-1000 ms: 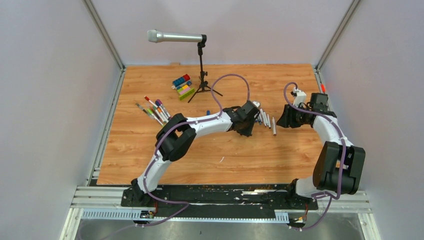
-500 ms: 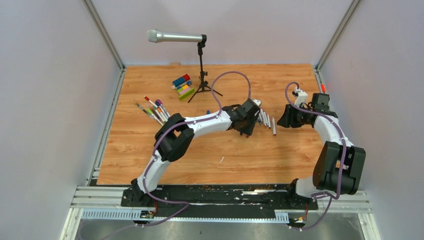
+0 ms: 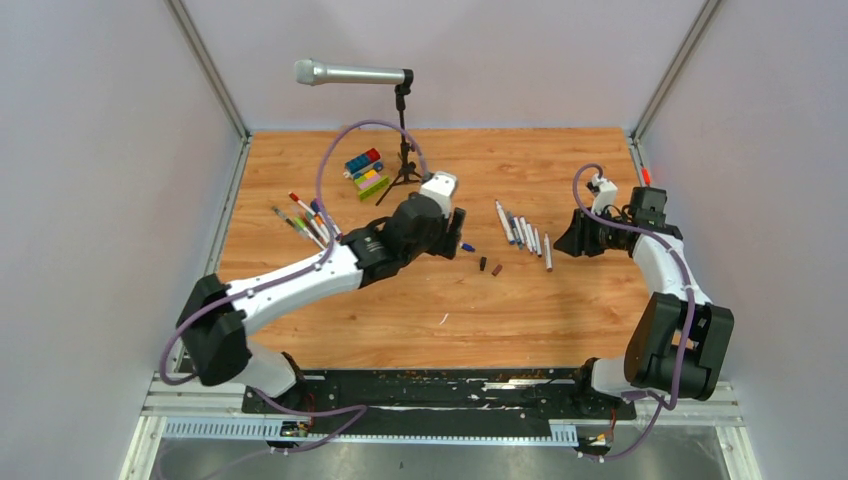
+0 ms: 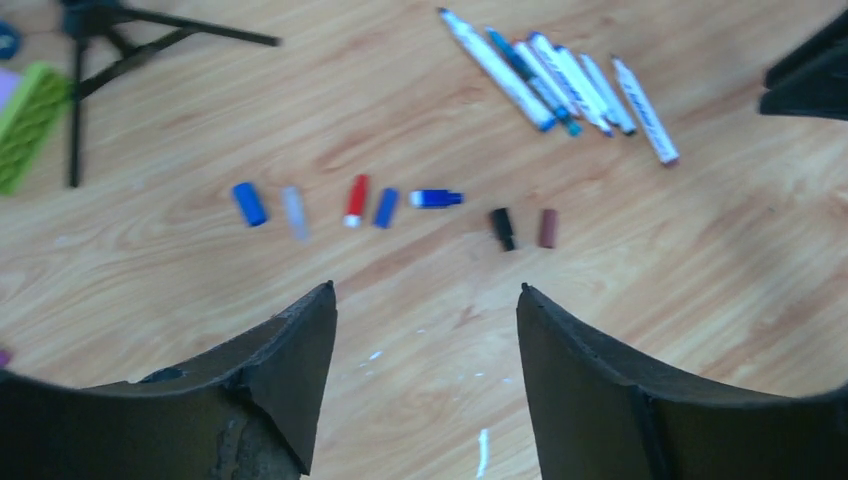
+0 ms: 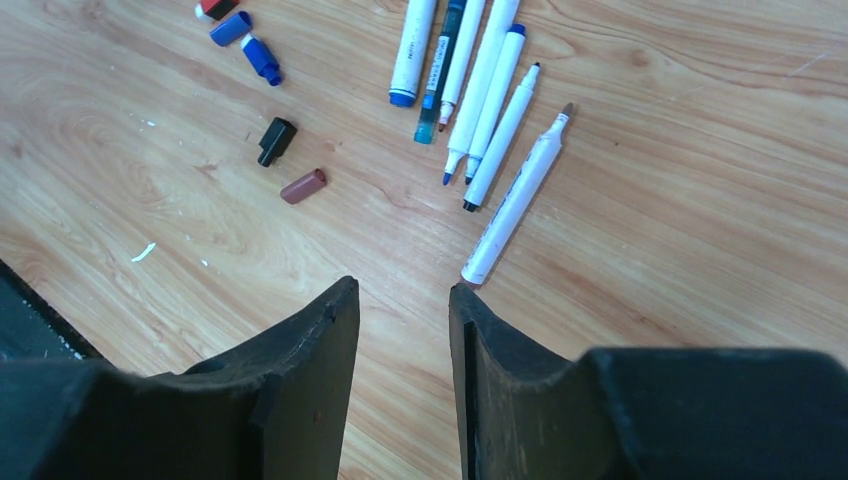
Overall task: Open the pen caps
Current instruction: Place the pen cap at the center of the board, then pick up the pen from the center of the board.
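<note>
The wooden table [image 3: 560, 310] fills the floor of a booth with plain grey walls [image 3: 90, 200]. At the far side stands a silver microphone [image 3: 350, 73] on a black stand [image 3: 403, 150]. Beside the stand's feet is a clump of toy blocks [image 3: 365, 172].

A second ago my left arm reached out over the row of pens [image 3: 525, 235] right of centre. It has since swung back towards the middle of the table, so that row is uncovered, and my jaws have spread as it went. My right arm has barely stirred.

My left gripper [image 4: 424, 290] stands wide with nothing but bare wood between the fingers. The pen caps [image 4: 385, 207] lie in a loose line ahead of it, well clear of the tips. From left to right they are blue, a pale one, red, two more blue, then a black cap [image 4: 503, 228] and a brown cap [image 4: 547, 228] side by side. The pens lie beyond them to the right, tips bared.

My right gripper [image 5: 402, 288] keeps a narrow gap and holds nothing. The pens fan out ahead of it, and the nearest white one ends close to my fingertips. The black and brown caps sit off to its left.

A second bunch of pens with coloured ends [image 3: 305, 220] lies near the table's left edge.
</note>
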